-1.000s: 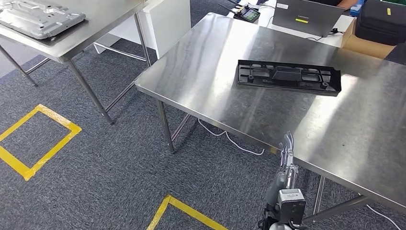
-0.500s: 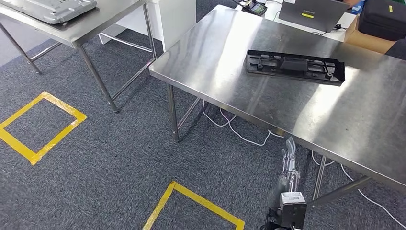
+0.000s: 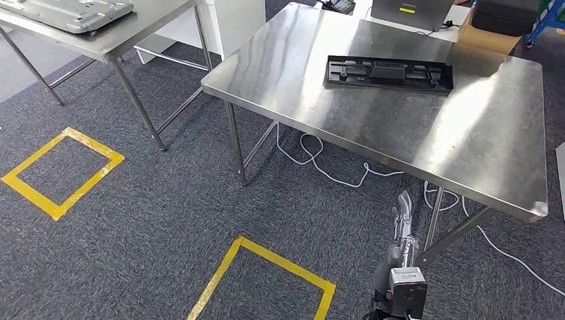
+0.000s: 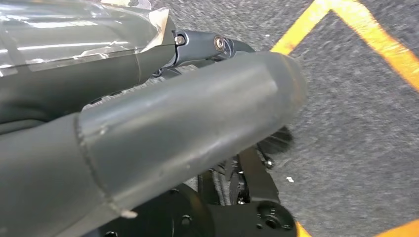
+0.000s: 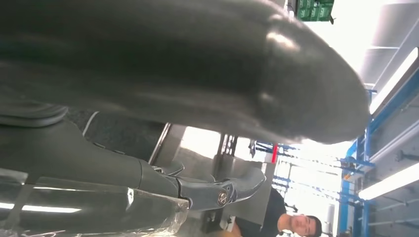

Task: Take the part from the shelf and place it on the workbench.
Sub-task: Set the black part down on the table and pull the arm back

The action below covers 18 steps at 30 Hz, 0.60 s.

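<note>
Fingers [image 3: 402, 217] of the right hand [image 3: 400, 233] hang straight and empty, below the workbench [image 3: 373, 133] near edge, part [image 3: 388, 73] lying lengthwise along its far edge.

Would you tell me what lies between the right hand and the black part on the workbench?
In the head view, bare steel workbench top and its near edge lie between the right hand and the black part; nothing else stands there.

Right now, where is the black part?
In the head view, the black part lies flat on the steel workbench, toward its far edge, ahead and right of centre, with a laptop just beyond it.
</note>
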Motion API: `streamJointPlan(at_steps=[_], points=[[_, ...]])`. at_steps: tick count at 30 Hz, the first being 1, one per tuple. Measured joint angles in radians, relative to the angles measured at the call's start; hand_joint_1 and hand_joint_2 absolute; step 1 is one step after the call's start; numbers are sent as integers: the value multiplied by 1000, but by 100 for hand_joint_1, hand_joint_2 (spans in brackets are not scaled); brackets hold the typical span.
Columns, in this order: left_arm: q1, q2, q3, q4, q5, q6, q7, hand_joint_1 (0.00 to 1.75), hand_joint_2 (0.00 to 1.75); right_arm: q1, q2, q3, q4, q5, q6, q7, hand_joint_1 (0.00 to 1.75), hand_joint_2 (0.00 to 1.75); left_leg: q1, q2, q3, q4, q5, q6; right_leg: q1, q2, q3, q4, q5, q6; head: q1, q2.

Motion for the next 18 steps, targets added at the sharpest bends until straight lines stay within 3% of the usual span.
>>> streamJointPlan(at_steps=[1,2,4,6,7,8,10,11,12,14,15,16,17,18], points=[[0,0,0,0,0,0,0,0,0,1,0,0,0,0,0,0,0,0,4,0,7,37,9,-5,1,-1,-16,4,12,3,0,0],[0,0,0,0,0,0,0,0,0,1,0,0,0,0,0,0,0,0,8,0,32,37,34,-8,0,-2,-32,10,22,7,0,0],[-1,0,0,0,0,0,0,0,0,2,0,0,0,0,0,0,0,0,14,0,140,-71,72,-9,-1,-2,-64,27,37,18,-1,0],[-2,0,0,0,-2,0,-1,0,0,5,-1,0,-1,0,-4,0,0,0,14,-2,254,-220,50,-2,3,-3,-85,47,46,29,-1,0],[-2,0,0,0,-5,1,-2,0,0,7,-2,-1,-1,-1,-6,0,0,0,11,-3,281,-263,35,4,4,-5,-92,53,52,37,-1,0],[-2,0,0,0,-7,2,-3,0,0,10,-4,-1,-2,-3,-9,0,0,0,7,-3,286,-284,29,12,5,-6,-98,55,60,45,0,0],[0,-1,0,0,-12,6,-4,0,0,19,-12,0,-2,-11,-15,-1,0,0,5,1,264,-293,46,34,5,-6,-115,62,62,58,-1,0],[1,-2,0,0,-14,8,-4,0,0,23,-17,0,-2,-17,-19,-2,0,0,5,4,249,-297,60,47,5,-4,-128,82,39,55,0,0],[1,-2,0,0,-16,9,-4,0,0,26,-22,0,-2,-21,-23,-3,0,0,6,8,232,-300,75,55,5,-2,-145,119,-1,48,1,0],[2,-2,0,0,-25,14,-3,0,0,32,-32,0,-2,-29,-30,-3,0,0,3,11,198,-299,99,62,0,2,-179,240,-93,37,5,0],[2,-2,-1,0,-32,20,-3,0,0,36,-37,0,-2,-32,-34,-3,0,0,1,12,181,-299,111,61,-3,2,-190,304,-113,42,6,0],[2,-2,-1,0,-41,27,-3,0,0,41,-42,0,-2,-35,-39,-3,0,0,0,13,164,-299,123,60,-5,3,-193,353,-109,54,7,0],[2,-2,-2,0,-50,34,-3,0,0,49,-46,0,-3,-39,-44,-2,0,0,0,14,148,-298,135,57,-7,3,-183,374,-82,69,8,0],[2,-3,-3,0,-56,40,-2,0,0,58,-50,0,-4,-42,-48,-2,0,0,1,15,133,-297,146,53,-9,3,-154,356,-49,82,8,0]])
